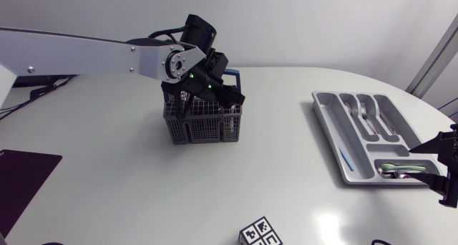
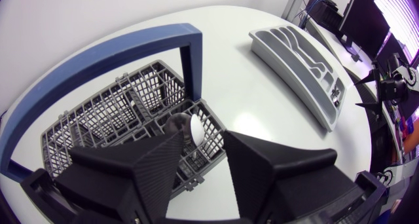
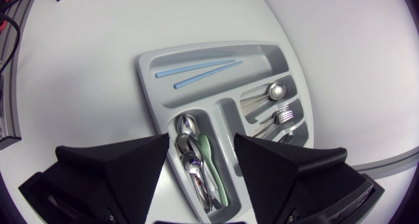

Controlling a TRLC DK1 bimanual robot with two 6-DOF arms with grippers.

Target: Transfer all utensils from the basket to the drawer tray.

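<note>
Utensil [image 2: 188, 128] stands in the basket [image 2: 49, 142]; left end effector [image 2: 204, 139], fingers apart, should descend straight, straddle it, then close.

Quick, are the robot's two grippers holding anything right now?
Left gripper: open, over the basket, holding nothing.
Right gripper: open, over the drawer tray, empty.

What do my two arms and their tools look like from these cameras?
The left arm is a long silver-grey link ending in black joints, with small green lights and a looped black cable. The left tool and right tool are matte black, each with two broad wedge-shaped fingers with finely textured faces.
</note>
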